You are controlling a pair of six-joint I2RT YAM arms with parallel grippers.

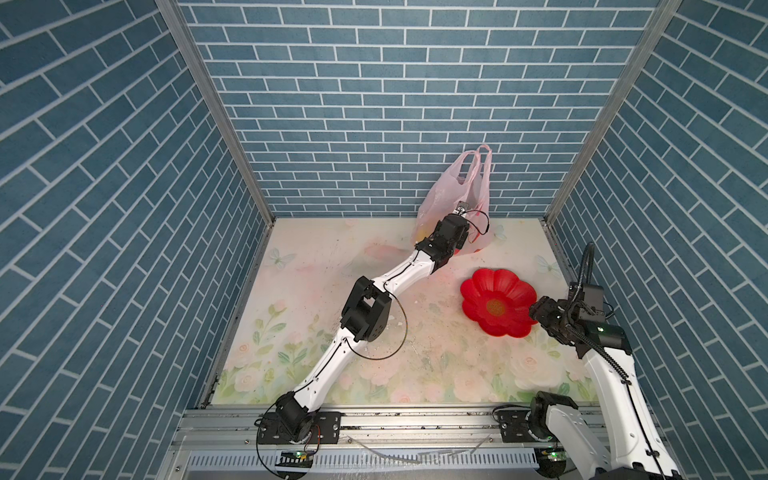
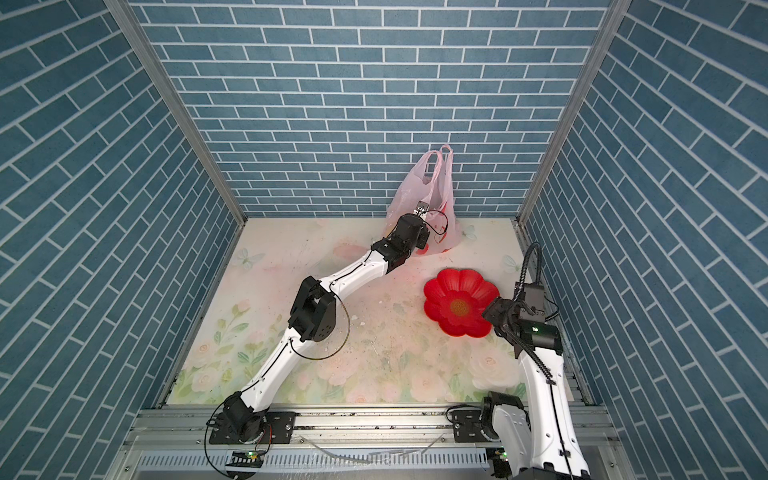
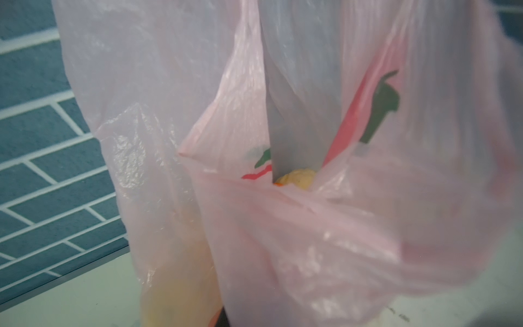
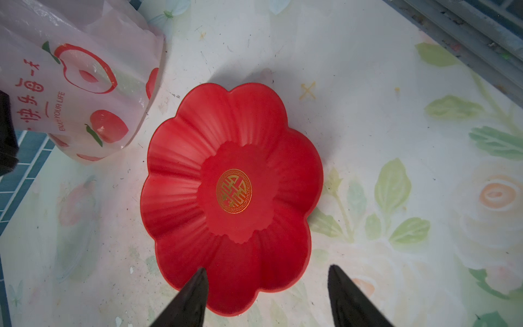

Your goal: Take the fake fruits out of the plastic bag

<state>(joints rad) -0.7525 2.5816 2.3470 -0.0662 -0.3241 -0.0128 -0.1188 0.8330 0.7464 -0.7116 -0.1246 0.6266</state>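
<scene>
My left gripper is pushed up against the pink bag, which stands by the back wall in the upper middle of both top views. I cannot tell whether its jaws are pinching anything. A beige fruit sits inside the bag. My right gripper hangs spread and empty over the red plate, right of centre.

The bag is thin, see-through pink plastic film, crinkled and shiny at its folds. The plate looks like hard red plastic, smooth and softly glossy, with ribbed petals and a metallic gold mark at its centre. The table cover is matt, scuffed and speckled. The front rail is bare metal
</scene>
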